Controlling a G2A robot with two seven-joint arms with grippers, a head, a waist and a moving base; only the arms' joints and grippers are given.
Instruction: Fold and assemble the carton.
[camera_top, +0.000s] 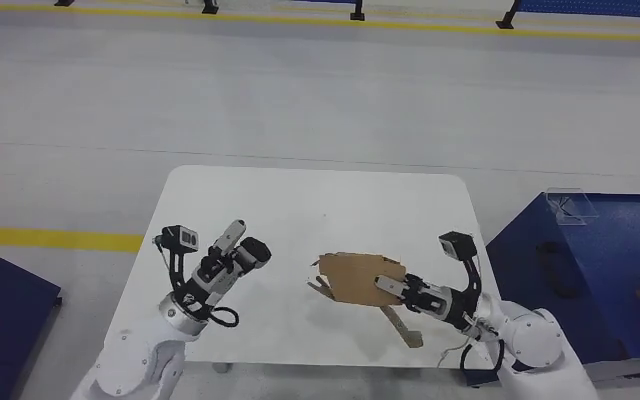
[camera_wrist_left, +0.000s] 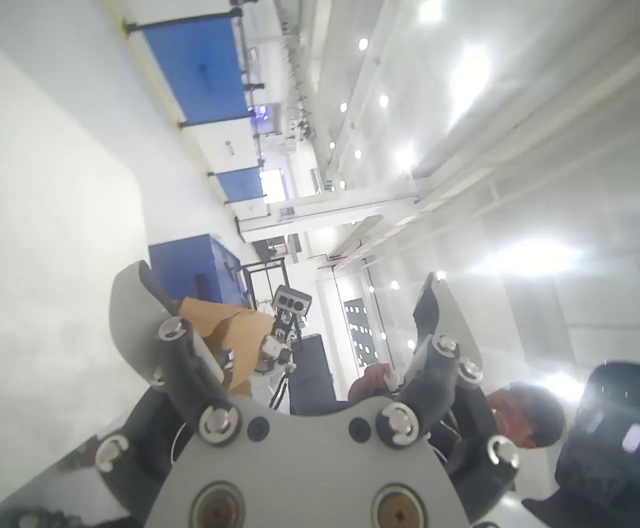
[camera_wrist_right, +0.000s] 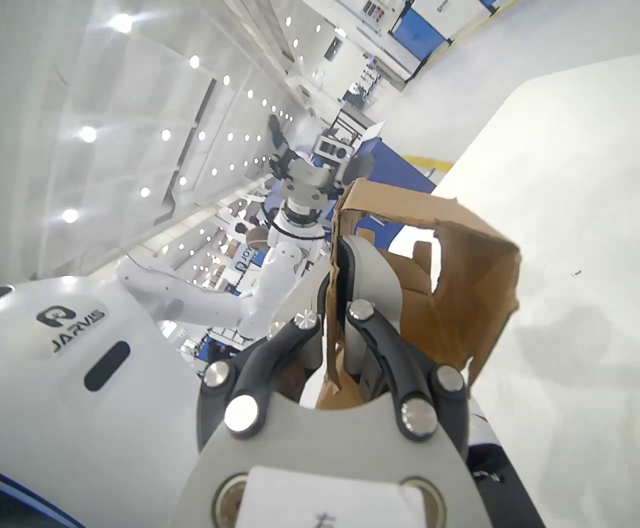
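Note:
A brown cardboard carton (camera_top: 360, 279), partly opened into a box shape, sits right of the table's middle with one flap trailing toward the front edge. My right gripper (camera_top: 390, 287) is shut on one of its walls; in the right wrist view that wall (camera_wrist_right: 331, 280) stands pinched between the two fingers, and the open carton (camera_wrist_right: 465, 280) rises beyond them. My left gripper (camera_top: 238, 235) hovers above the table's left part, tilted upward, open and holding nothing. In the left wrist view its fingers (camera_wrist_left: 132, 300) are spread wide, with the carton (camera_wrist_left: 235, 332) far off.
The white table (camera_top: 280, 200) has bare surface at the back and left. A blue bin (camera_top: 580, 270) stands just off the table's right side. Another blue object (camera_top: 20, 300) is on the floor at the left.

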